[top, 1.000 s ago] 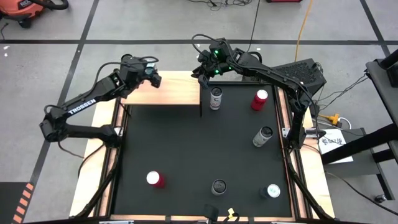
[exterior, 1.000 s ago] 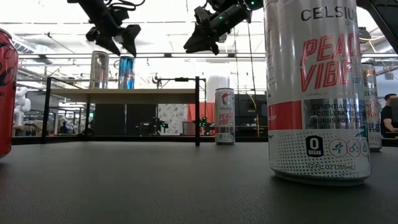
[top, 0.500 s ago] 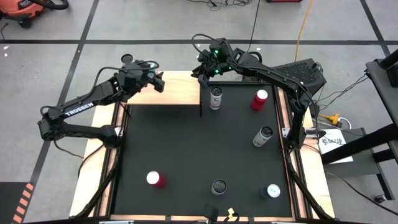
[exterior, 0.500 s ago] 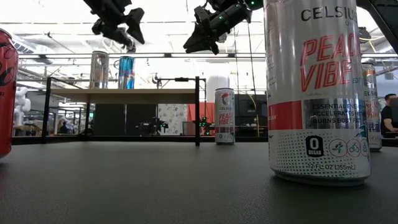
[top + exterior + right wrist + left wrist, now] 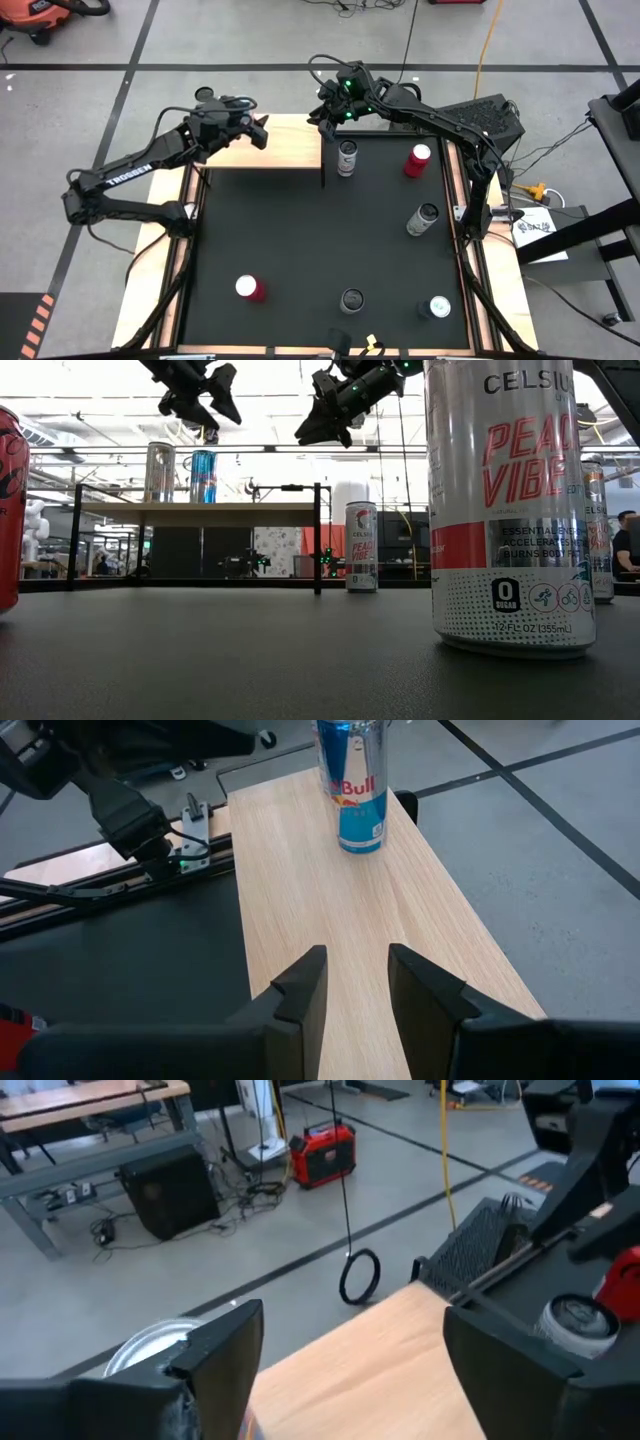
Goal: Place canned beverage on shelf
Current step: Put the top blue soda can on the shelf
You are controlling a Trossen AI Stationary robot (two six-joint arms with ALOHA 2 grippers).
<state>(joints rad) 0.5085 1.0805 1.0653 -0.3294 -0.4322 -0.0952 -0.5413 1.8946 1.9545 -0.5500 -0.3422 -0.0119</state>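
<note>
- We see the left gripper (image 5: 262,131), fingers spread and empty, above the shelf (image 5: 280,150).
- The right gripper (image 5: 318,118), slightly parted, hovers over its right end.
- Two cans (image 5: 159,471) stand at its left end.

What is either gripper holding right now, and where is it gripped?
Nothing. The left gripper is open and empty over the shelf; the right gripper is open too.

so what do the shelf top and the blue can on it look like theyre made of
The shelf top looks like pale natural wood, matte, with fine straight grain lines showing; solid board or veneer cannot be told. Its legs look like thin black metal. The blue can looks like thin metal, probably aluminium: glossy printed wall with bright silvery reflections.
</note>
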